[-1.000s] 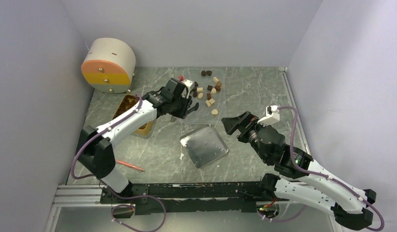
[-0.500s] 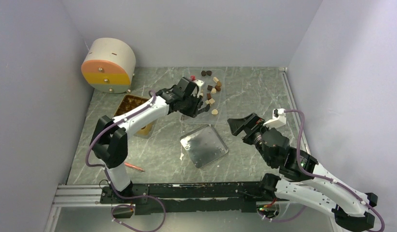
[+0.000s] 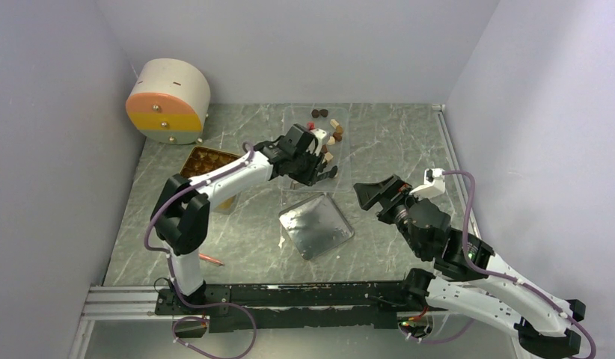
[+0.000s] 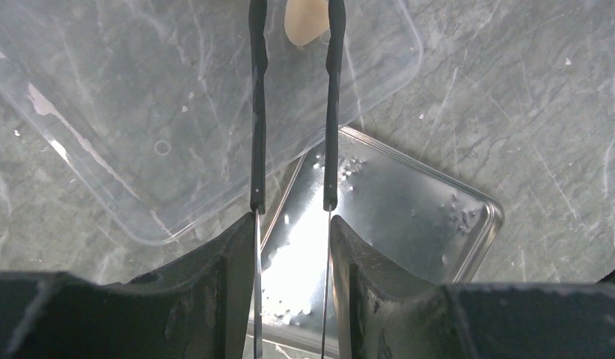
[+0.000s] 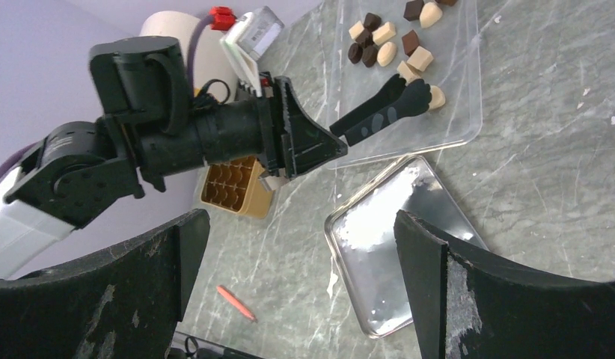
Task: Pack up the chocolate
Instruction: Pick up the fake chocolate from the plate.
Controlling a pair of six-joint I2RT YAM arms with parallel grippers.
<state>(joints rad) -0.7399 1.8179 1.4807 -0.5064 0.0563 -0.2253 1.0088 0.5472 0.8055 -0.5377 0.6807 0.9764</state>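
Observation:
Several brown and cream pieces of chocolate [image 3: 331,134] [image 5: 384,45] lie on a clear plastic tray [image 3: 346,176] [image 4: 140,149]. My left gripper [image 3: 313,166] [image 4: 293,228] is shut on black tongs [image 4: 257,112] [image 5: 383,112] that reach over the tray's near right corner. The tong arms stand on either side of one cream piece [image 4: 304,22] [image 5: 437,97]; whether they squeeze it I cannot tell. The golden compartment box [image 3: 207,161] [image 5: 233,183] sits to the left. My right gripper [image 3: 372,193] [image 5: 301,224] hangs wide open and empty, right of the metal tray.
A square metal tray [image 3: 316,226] [image 5: 409,247] lies just in front of the clear tray. A red-orange pen [image 3: 202,258] [image 5: 236,301] rests near the left arm's base. A round cream, orange and yellow drawer unit [image 3: 168,101] stands in the back left corner. Walls close three sides.
My left arm moved slightly right, toward the clear tray's near right corner, tongs still in its grip. The right arm drew back slightly to the right, still open.

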